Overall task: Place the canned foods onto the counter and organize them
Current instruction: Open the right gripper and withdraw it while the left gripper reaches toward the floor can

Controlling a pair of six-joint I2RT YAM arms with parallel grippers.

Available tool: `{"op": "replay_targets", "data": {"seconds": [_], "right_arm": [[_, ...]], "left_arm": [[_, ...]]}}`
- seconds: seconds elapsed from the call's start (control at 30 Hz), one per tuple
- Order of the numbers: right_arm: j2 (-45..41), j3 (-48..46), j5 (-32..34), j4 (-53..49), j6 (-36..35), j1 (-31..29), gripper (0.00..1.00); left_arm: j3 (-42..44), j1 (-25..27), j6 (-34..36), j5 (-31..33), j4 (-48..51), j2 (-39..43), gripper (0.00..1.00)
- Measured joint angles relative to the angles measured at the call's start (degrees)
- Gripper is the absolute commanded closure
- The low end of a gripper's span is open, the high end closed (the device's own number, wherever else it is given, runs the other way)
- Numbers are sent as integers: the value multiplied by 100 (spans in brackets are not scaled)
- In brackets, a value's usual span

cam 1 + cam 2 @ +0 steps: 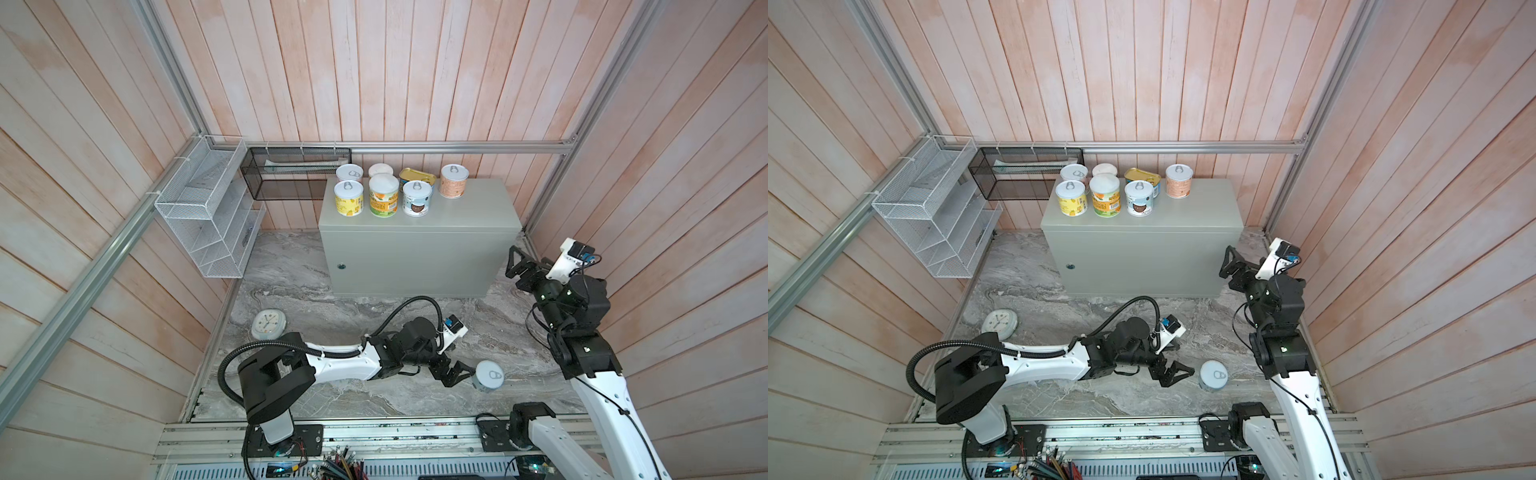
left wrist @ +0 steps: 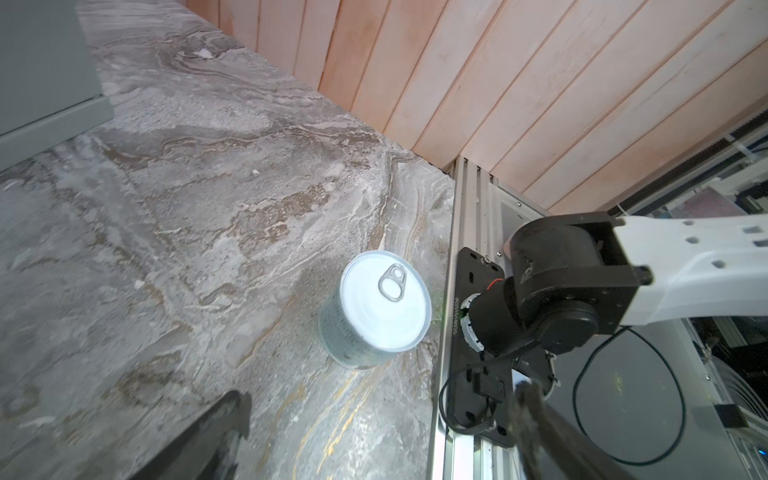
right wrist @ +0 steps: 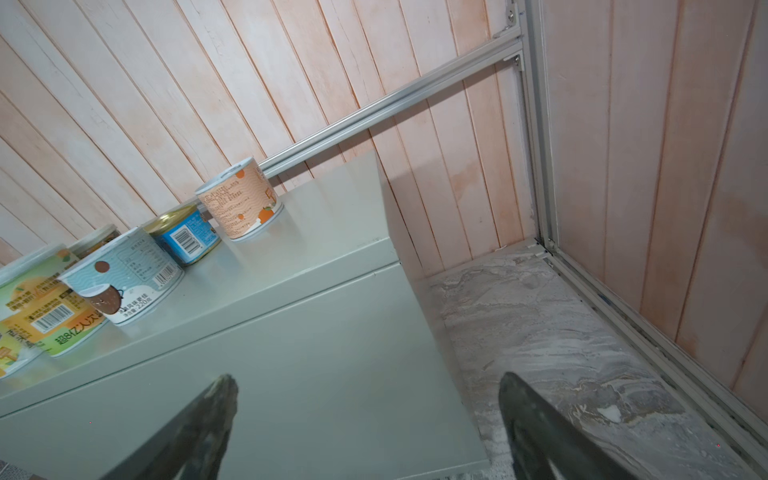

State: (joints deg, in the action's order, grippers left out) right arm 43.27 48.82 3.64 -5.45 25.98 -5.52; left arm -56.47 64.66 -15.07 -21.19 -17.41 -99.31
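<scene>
**Q:** Where are the pincers?

**A:** The left pincer [image 1: 461, 376] sits low over the marble tabletop [image 1: 332, 390]. Its fingers are spread and it holds nothing. The right pincer [image 1: 510, 262] is also spread and empty, just off the 3 o'clock end of the grey-green box [image 1: 415, 257].

**Q:** And the cans?

**A:** One pale-blue can [image 1: 489, 375] stands upright on the marble at 3 o'clock from the left pincer, just beside its fingertips and not between them. Five cans [image 1: 383, 195] and a gold tin [image 1: 417, 176] cluster on the box top near its 11 o'clock corner. A pink-orange can [image 1: 454, 180] stands a little apart, at 3 o'clock of the cluster. A round clock [image 1: 268, 323] lies at the marble's 9 o'clock edge.
</scene>
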Motion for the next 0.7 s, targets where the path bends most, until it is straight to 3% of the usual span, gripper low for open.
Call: {"op": "replay_targets", "data": {"seconds": [0.27, 0.7], "right_arm": [[-481, -404, 188, -214, 114, 7, 2], [-931, -457, 590, -234, 136, 9, 2]], "left_arm": [[-555, 105, 173, -142, 37, -468, 0], [-1641, 256, 396, -181, 896, -1300, 0]]}}
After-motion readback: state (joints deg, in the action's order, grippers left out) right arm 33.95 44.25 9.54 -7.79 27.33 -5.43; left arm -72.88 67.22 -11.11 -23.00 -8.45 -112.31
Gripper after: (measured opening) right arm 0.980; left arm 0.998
